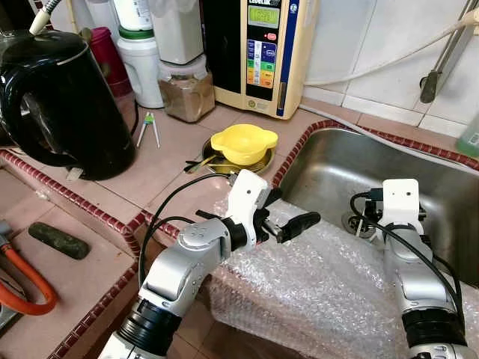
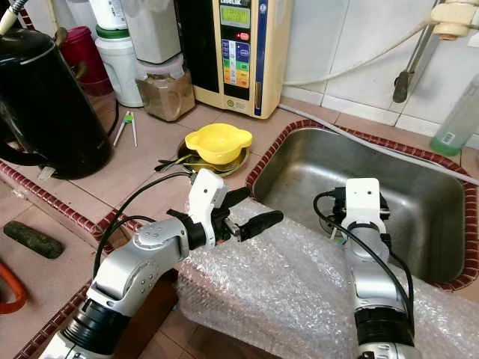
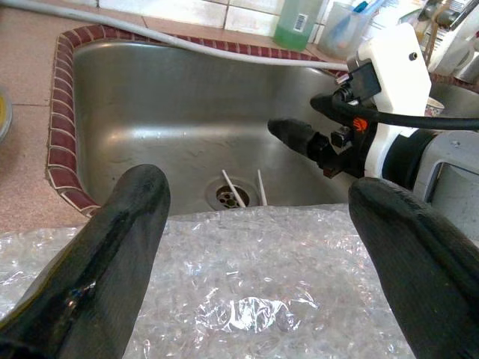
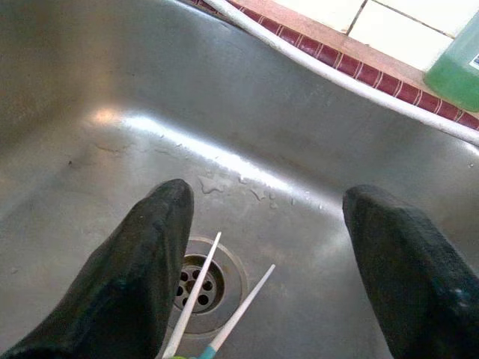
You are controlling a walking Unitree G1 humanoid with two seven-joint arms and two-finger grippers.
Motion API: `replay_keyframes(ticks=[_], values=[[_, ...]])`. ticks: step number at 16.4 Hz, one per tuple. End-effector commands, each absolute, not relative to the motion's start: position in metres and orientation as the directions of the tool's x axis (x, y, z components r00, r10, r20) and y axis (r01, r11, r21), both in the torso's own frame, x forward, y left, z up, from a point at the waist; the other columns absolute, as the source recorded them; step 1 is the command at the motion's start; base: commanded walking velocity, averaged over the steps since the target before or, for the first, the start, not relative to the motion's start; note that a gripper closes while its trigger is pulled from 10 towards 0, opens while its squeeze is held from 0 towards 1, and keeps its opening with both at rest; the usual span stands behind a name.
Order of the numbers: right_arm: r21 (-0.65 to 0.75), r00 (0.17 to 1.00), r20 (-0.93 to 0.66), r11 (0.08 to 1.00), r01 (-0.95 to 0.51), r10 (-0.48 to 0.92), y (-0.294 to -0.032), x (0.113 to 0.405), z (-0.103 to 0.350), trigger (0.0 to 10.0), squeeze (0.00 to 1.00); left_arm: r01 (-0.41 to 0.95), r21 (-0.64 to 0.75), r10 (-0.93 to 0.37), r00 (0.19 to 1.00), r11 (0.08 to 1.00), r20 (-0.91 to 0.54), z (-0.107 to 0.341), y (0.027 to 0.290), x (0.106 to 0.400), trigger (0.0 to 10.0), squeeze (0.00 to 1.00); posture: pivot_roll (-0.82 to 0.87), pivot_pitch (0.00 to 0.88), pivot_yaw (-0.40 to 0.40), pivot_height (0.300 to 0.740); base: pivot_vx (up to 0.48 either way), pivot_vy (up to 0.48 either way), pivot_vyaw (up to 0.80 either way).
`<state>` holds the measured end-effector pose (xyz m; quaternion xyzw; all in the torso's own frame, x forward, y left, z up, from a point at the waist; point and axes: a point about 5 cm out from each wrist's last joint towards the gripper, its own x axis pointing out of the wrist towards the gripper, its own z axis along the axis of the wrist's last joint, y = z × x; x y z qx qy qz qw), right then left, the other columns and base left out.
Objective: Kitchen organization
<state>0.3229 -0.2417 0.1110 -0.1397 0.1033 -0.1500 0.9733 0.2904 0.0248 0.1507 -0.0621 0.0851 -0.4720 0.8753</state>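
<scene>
Counter: terracotta tiled counter (image 1: 172, 161) with dark red brick edging, runs along robot's left and behind the basin.
Sink: stainless steel sink basin (image 1: 352, 168) sunk in the counter, round drain (image 4: 196, 288) at the bottom.
Bubble wrap: clear bubble wrap sheet (image 1: 314, 288) draped over the sink's near edge, under both arms.
Kettle: black electric kettle (image 1: 63, 97) at far left on the counter.
Water unit: cream water purifier box with coloured buttons (image 1: 262, 52) against the back wall.
Jar: glass jar of brown powder (image 1: 185, 88) just beside the purifier.
Bowl: yellow plastic bowl with two lugs (image 1: 243, 142), sits on a metal plate (image 1: 258, 162) near the sink's left corner.
Bottle: green liquid bottle (image 2: 455, 120) on the ledge behind the sink.
Left gripper: left gripper (image 3: 258, 247) above the bubble wrap at the sink's near left edge, fingers (image 3: 120, 247) spread wide, nothing between them.
Right gripper: right gripper (image 4: 269, 262) at about counter height over the basin, fingers spread apart, empty.
Chopsticks: two thin white chopsticks with teal ends (image 4: 224, 299), lying across the drain, well below the right gripper's fingers, not gripped.
</scene>
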Motion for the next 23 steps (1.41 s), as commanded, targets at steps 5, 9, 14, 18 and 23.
replay_keyframes(ticks=[5,9,14,18,23], values=[[-0.222,0.996,0.088,0.975,0.014,0.006,-0.179,0.266,0.138,10.0,1.0,0.449,-0.123,-0.447,0.893,0.885,0.039,0.175,0.078,0.358,10.0,1.0,-0.17,0.054,0.071,0.74,0.0,0.0,0.0],[-0.239,0.991,0.129,0.97,0.047,-0.016,-0.182,0.268,0.149,10.0,0.67,0.482,-0.134,-0.478,0.876,0.866,0.064,0.176,0.069,0.354,10.0,1.0,-0.17,0.054,0.071,0.74,0.0,0.0,0.0],[-0.18,0.981,0.184,0.983,-0.022,0.056,-0.17,0.262,0.166,10.0,0.19,0.358,-0.133,-0.345,0.932,0.924,0.106,0.182,0.084,0.369,10.0,1.0,-0.15,0.061,0.064,0.74,0.0,0.0,0.0],[-0.135,0.981,0.193,0.991,-0.003,0.029,-0.173,0.257,0.176,10.0,0.0,0.268,-0.074,-0.259,0.959,0.961,0.115,0.183,0.111,0.366,10.0,1.0,-0.13,0.091,0.059,0.74,0.0,0.0,0.0],[-0.151,0.983,0.183,0.988,0.013,0.015,-0.192,0.26,0.189,10.0,0.0,0.312,0.048,-0.314,0.946,0.949,0.074,0.178,0.134,0.352,10.0,0.58,-0.08,0.098,0.033,0.74,0.0,0.0,0.0]])
